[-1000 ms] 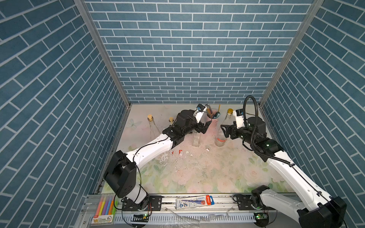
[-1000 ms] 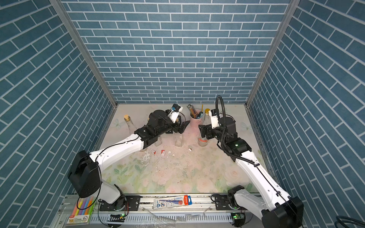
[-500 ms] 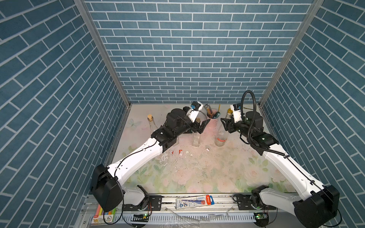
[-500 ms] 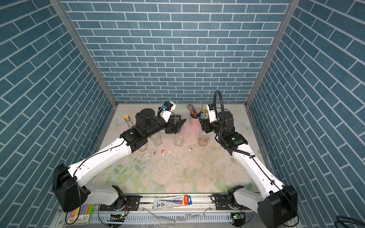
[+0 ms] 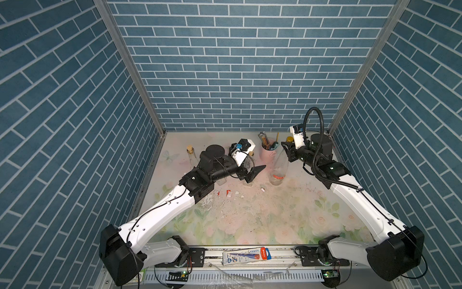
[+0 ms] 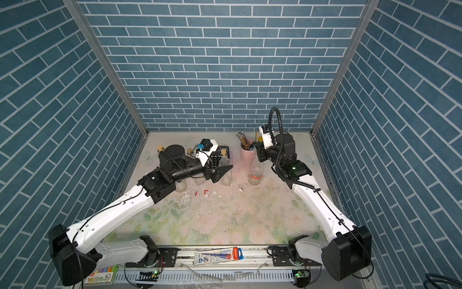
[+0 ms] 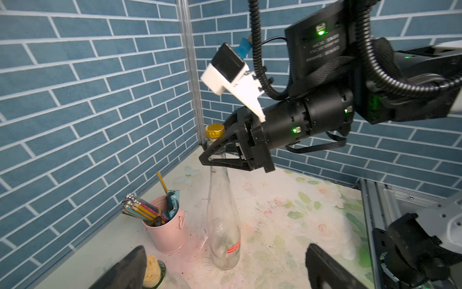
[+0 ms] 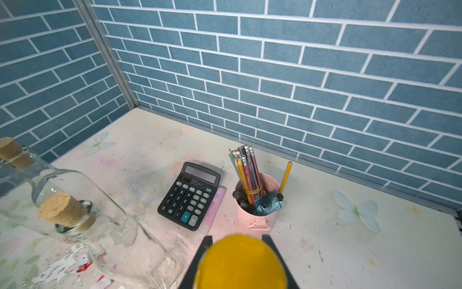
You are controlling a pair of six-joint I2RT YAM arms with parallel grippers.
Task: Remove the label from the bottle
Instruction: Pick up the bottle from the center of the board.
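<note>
Bottle [image 5: 278, 164]: upright, long axis vertical; right pincer [image 7: 212, 153] narrow around neck, contact unclear; left pincer [image 5: 256, 173] wide, frame-left of label [image 5: 277, 176].

The floral-printed counter [image 5: 287, 220], smeared pink and speckled with dark flecks, carries a tall clear bottle [image 5: 278, 170] standing upright near a pink pail of pencils [image 5: 267, 154], a black calculator [image 8: 190, 195], corked glass bottles [image 5: 191, 156] and torn red-and-white label scraps [image 5: 228, 193].
</note>
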